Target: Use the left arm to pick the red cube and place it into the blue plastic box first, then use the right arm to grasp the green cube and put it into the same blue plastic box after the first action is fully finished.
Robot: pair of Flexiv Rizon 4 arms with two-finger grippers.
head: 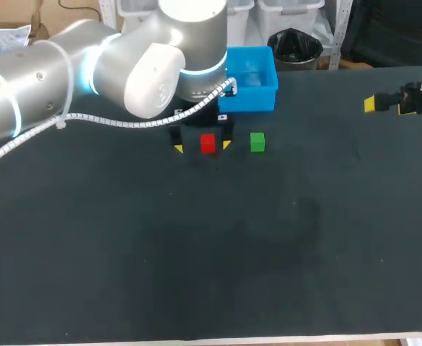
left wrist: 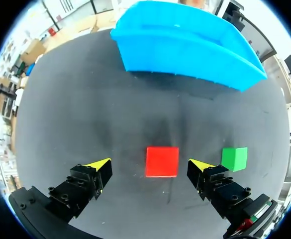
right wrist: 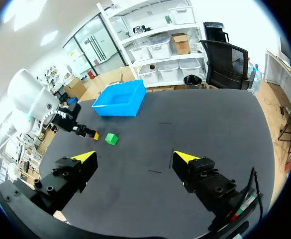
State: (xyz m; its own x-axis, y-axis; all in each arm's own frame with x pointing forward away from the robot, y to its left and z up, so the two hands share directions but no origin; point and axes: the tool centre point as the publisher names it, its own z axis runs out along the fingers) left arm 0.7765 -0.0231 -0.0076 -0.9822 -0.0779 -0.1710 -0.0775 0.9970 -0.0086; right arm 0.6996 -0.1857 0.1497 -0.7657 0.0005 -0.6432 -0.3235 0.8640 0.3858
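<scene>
Red cube (left wrist: 162,161) is sitting flat on the dark table (head: 196,252), right between the spread fingers of the left gripper (left wrist: 150,164). There's a clear gap on both sides, so that pincer is standing wide open and gripping nothing. I'm reading this as step one, the left-arm pick, lined up but not closed yet. Next move, I'd guess, is calling for the fingers to be dropping around the cube if they aren't low enough already, squeezing its left and right faces, then lifting it and carrying it to the blue plastic box (head: 250,97) just on the far side. Green cube (head: 257,142) is lying just right of the red one, beside the outer side of the right finger, so the squeeze shouldn't be nudging it. Right gripper (right wrist: 135,157) is hanging well off at the far right, also wide open and empty, which is fitting since its turn is coming second. Hard bits: I'm not managing to tell how high the left fingertips are sitting above the table. The left arm's bulk is covering the box's left part in the head view, and the right gripper is getting cut off at that view's edge with one yellow tip showing plainly and the other just as a thin yellow edge. The left wrist view is only giving the box's outer wall, rim and part of its inside, not its floor
</scene>
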